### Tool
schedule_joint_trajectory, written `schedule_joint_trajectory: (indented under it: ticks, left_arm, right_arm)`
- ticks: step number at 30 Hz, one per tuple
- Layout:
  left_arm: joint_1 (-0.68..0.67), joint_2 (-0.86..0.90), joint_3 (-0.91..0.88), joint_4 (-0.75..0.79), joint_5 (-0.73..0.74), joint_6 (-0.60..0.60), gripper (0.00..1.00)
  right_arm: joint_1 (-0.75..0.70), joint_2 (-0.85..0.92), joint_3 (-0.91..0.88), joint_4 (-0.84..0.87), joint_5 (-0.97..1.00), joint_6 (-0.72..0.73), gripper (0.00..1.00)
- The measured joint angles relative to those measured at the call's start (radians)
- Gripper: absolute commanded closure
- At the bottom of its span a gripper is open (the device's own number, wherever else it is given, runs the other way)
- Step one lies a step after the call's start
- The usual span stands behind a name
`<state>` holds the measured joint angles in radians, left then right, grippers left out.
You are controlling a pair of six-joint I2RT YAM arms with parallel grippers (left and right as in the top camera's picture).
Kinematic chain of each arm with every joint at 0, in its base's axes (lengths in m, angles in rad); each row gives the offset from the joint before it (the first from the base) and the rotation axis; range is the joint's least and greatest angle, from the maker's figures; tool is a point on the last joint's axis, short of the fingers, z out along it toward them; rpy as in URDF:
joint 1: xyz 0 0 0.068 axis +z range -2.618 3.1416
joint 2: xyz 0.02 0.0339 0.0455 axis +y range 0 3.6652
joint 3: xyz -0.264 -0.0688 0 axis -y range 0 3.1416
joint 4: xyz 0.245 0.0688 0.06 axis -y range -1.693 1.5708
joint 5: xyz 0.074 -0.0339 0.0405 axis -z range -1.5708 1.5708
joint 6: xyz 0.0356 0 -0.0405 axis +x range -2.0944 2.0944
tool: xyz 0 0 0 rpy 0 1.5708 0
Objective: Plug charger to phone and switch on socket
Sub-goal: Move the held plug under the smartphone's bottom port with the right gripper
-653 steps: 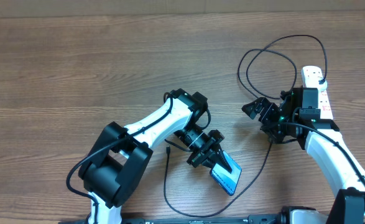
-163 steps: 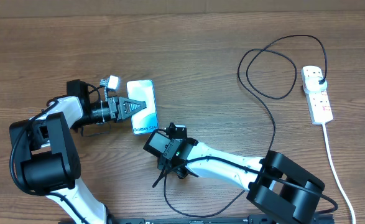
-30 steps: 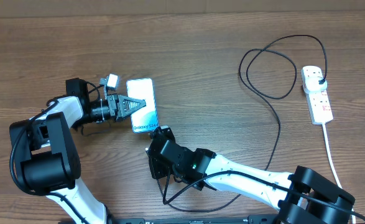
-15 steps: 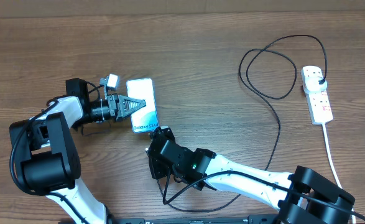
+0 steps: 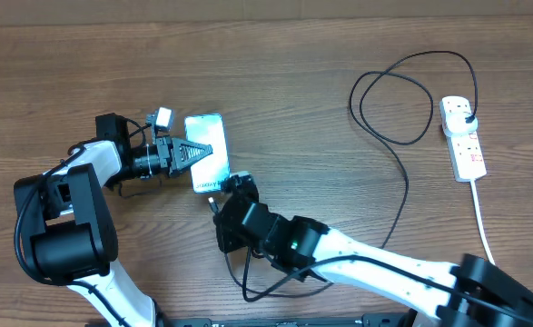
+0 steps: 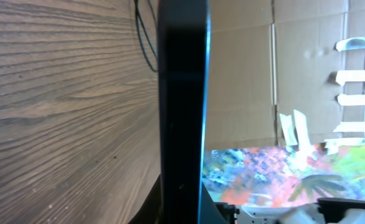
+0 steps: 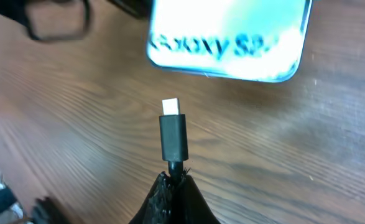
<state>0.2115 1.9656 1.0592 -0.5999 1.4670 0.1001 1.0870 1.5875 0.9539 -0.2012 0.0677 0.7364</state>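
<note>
The phone (image 5: 209, 136) is held on edge by my left gripper (image 5: 193, 153), which is shut on it. The lit screen with its "Galaxy" text shows in the right wrist view (image 7: 229, 37). In the left wrist view the phone (image 6: 182, 93) is a dark vertical edge between the fingers (image 6: 163, 208). My right gripper (image 7: 173, 182) is shut on the charger cable just behind its black connector (image 7: 173, 135). The metal tip points at the phone's lower edge with a small gap. Overhead, the right gripper (image 5: 221, 195) sits just below the phone. The charger (image 5: 402, 195) loops right to the socket (image 5: 464, 145).
The charger's white plug (image 5: 467, 116) sits in the far end of the white power strip, whose white cord (image 5: 488, 245) runs down toward the table's front right. Slack cable lies in a loop (image 5: 266, 289) under the right arm. Cardboard walls (image 6: 275, 68) stand behind the table.
My right gripper has moved up and left with the connector, closer to the phone's lower edge. The left gripper and phone have moved forward and left.
</note>
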Motion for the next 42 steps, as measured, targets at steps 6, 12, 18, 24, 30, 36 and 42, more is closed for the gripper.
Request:
schedule_joint_trajectory:
  ticks: [6, 12, 18, 24, 30, 36, 42]
  left_arm:
    - [0.0, 0.0, 0.0, 0.003, 0.014, -0.035, 0.96]
    - [0.0, 0.0, 0.0, 0.003, 0.028, -0.047, 0.96]
    - [0.0, 0.0, 0.0, 0.003, 0.043, -0.077, 0.96]
    - [0.0, 0.0, 0.0, 0.003, 0.045, -0.097, 0.96]
    - [0.0, 0.0, 0.0, 0.003, 0.045, -0.107, 0.96]
    - [0.0, 0.0, 0.0, 0.003, 0.052, -0.123, 0.96]
    - [0.0, 0.0, 0.0, 0.003, 0.052, -0.148, 0.96]
  right_arm:
    - [0.007, -0.015, 0.0, 0.035, 0.042, 0.029, 0.96]
    - [0.007, -0.015, 0.0, 0.051, 0.104, 0.101, 0.96]
    - [0.009, -0.015, 0.0, 0.032, 0.123, 0.126, 0.96]
    - [0.014, -0.015, 0.0, 0.027, 0.105, 0.129, 0.96]
    - [0.014, -0.015, 0.0, 0.025, 0.051, 0.131, 0.96]
    - [0.014, -0.015, 0.0, 0.025, 0.044, 0.131, 0.96]
    - [0.014, -0.015, 0.0, 0.025, 0.049, 0.132, 0.96]
